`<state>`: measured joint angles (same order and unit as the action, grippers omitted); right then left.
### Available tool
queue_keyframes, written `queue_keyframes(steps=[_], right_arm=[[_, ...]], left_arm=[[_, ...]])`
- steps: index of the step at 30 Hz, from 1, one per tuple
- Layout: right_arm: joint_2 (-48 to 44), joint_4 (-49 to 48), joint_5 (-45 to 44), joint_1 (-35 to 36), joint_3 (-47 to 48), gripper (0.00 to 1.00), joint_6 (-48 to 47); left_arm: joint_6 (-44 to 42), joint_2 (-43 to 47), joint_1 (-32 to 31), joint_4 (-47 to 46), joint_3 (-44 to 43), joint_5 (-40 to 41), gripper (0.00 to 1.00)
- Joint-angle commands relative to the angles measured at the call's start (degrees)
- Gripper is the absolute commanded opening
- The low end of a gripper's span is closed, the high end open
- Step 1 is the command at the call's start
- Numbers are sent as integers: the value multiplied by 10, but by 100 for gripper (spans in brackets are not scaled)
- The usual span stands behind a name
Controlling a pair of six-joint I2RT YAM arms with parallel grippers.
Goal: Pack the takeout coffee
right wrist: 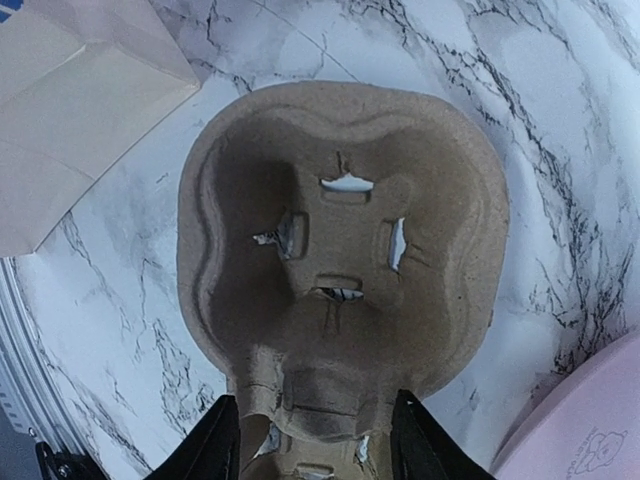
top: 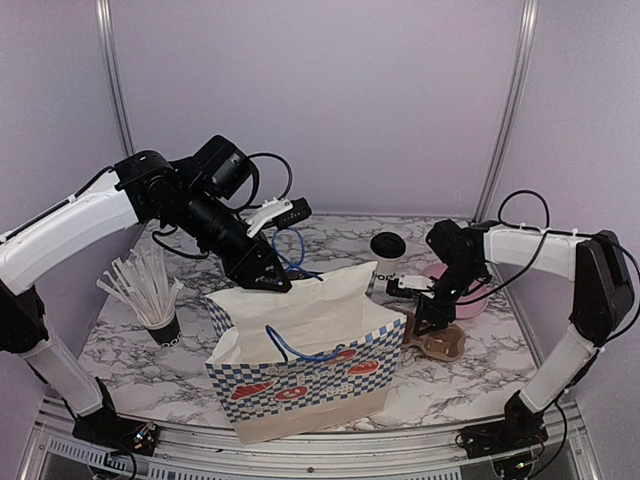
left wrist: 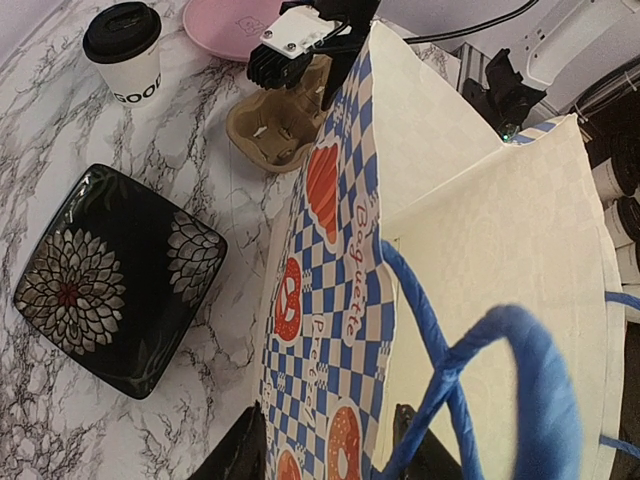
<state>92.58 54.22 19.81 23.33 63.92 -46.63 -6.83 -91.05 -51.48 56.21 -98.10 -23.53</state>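
Observation:
The takeout coffee (top: 386,258), a white cup with a black lid, stands upright on the marble behind the bag and shows again in the left wrist view (left wrist: 125,50). No gripper touches it. The blue-checked paper bag (top: 300,375) stands open in the middle. My left gripper (top: 272,278) is at its back rim, and the bag's wall (left wrist: 340,250) fills the space between its fingers (left wrist: 240,455). My right gripper (right wrist: 315,440) is part open at the narrow waist of a brown cardboard cup carrier (right wrist: 340,250), which lies flat to the right of the bag (top: 440,342).
A pink plate (top: 462,300) lies just behind the carrier. A black flowered square plate (left wrist: 110,280) sits beside the bag, hidden behind it in the top view. A black cup of white straws (top: 160,325) stands at the left. Blue handles (left wrist: 500,370) loop over the bag's mouth.

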Motion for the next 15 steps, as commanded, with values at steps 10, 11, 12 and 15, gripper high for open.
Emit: queue_keyframes(steps=[10,11,12,15], right_arm=[[10,-32,-67,45,-13,49,46],[10,-33,-72,48,-16,49,48],[10,-34,-75,49,-19,49,50],[9,-35,-82,49,-23,49,55]], left_arm=[[-2,10,-3,12,14,4,44],[-2,10,-3,12,14,4,44],[-2,10,-3,12,14,4,44],[-2,12,-3,12,16,4,44]])
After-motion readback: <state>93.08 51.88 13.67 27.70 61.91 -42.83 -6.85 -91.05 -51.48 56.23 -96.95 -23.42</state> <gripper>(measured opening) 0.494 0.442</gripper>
